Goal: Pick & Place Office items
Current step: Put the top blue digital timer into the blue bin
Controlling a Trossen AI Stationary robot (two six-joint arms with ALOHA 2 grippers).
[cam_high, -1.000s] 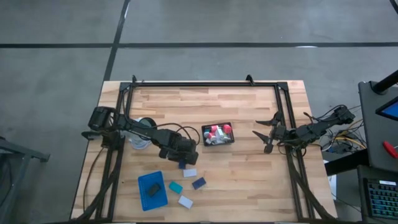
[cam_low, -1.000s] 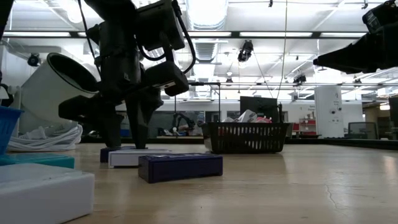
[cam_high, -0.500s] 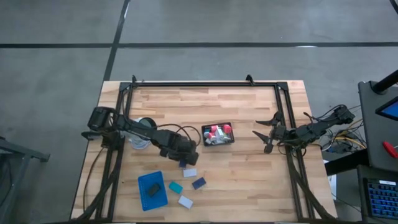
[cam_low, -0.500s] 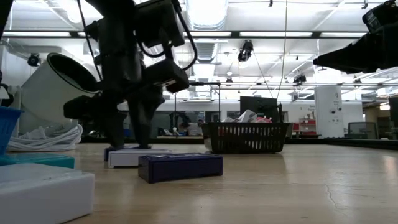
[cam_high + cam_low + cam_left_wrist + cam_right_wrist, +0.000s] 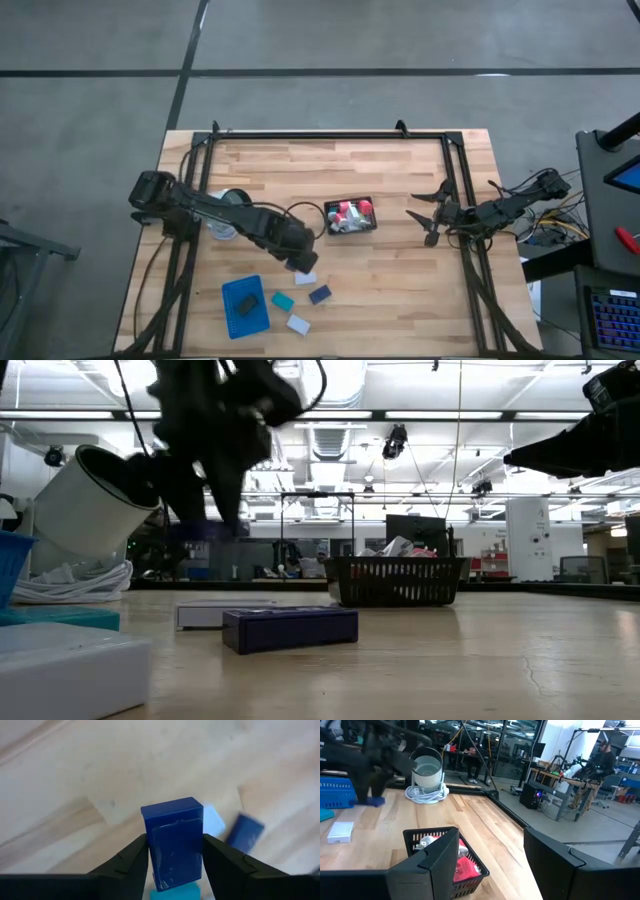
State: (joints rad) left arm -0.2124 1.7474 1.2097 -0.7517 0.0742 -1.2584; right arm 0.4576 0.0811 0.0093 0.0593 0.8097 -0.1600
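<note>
My left gripper [image 5: 298,262] hangs above the middle of the table, shut on a navy block [image 5: 172,845] that is clear of the wood [image 5: 205,532]. Below it a white block [image 5: 305,278], a second navy block [image 5: 319,294], a teal block [image 5: 283,300] and another white block [image 5: 298,323] lie flat on the table. The black mesh basket [image 5: 350,215] holds red, pink and white pieces. At the table's right edge my right gripper [image 5: 425,225] waits open with nothing between its fingers [image 5: 435,860]. My left gripper pinches the navy block by its two long sides [image 5: 150,851] between its two fingers [image 5: 132,862]. The fingers come from above, pointing steeply down. The block's end sticks out past the fingertips, and the whole block is lifted clear of the table.
A flat blue tray [image 5: 238,312] with a black block in it lies near the front left. A tipped white cup [image 5: 228,212] on a coil of white cable sits at the left. Bare wood lies between the basket and the right gripper.
My left gripper has risen from the table and rolled a little, taking the navy block with it. The block, which lay beside the white block, is now lifted clear. The white block stays where it was.
</note>
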